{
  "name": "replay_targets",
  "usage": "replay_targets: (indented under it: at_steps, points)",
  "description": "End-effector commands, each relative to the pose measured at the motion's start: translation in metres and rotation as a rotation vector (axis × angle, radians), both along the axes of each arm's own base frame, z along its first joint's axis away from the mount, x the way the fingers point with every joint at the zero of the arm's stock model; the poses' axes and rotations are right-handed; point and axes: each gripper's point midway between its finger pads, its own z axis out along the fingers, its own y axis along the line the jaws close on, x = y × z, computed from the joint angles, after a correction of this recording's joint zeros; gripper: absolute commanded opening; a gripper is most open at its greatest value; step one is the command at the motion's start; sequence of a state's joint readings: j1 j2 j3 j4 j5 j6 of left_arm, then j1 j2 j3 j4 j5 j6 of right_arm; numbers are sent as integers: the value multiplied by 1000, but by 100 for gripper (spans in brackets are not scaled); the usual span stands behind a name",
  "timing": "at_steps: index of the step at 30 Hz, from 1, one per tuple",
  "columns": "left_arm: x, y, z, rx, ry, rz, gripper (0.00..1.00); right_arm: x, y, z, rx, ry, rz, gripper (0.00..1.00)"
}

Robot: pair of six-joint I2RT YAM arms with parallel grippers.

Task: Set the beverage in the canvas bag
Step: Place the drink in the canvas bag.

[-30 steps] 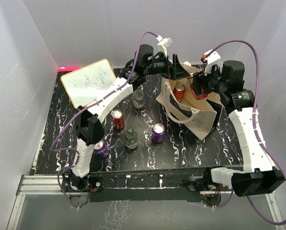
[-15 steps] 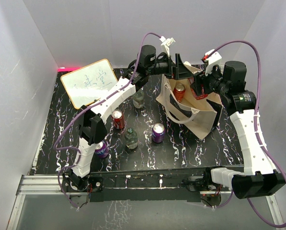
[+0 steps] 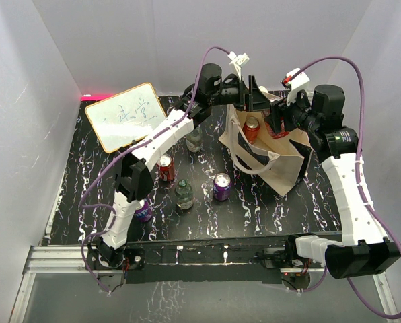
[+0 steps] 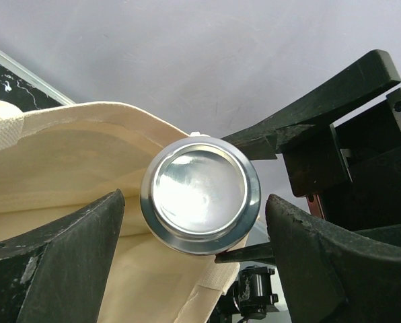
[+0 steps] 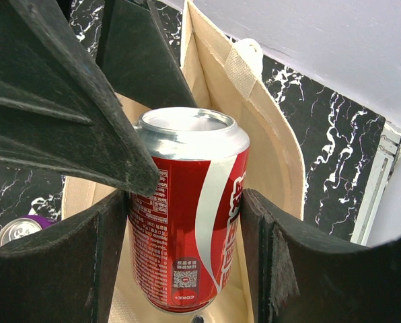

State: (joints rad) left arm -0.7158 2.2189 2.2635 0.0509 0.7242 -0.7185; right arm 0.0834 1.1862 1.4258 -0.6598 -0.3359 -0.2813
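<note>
Right wrist: my right gripper (image 5: 185, 198) holds the red aluminium can (image 5: 187, 168) upright over the beige canvas bag (image 5: 271, 134); left gripper (image 4: 195, 200) wide, seemingly clear.

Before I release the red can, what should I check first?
1. Red can over the open mouth of the bag: ok.
2. Right end effector closed on the can: ok.
3. Left end effector open around the can, not gripping it: ok.
4. Bag upright: ok.
5. Free room inside the bag beneath the can: cannot tell.
</note>
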Motion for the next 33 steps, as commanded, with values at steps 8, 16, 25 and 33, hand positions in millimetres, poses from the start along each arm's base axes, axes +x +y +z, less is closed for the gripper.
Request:
replay_targets:
  at_steps: [8, 16, 25, 33]
  points:
    - [-15, -4, 26, -57, -49, -61, 65, 14, 9, 67, 41, -236, 20, 8]
    - [-8, 1, 42, -80, -85, -2, 0, 14, 7, 57, 52, -216, -6, 10]
    - [16, 28, 83, -152, -51, 161, 0, 10, 6, 38, 75, -135, -34, 70]
    - [38, 47, 93, -183, 63, 267, 0, 9, 6, 28, 84, -75, -43, 87]
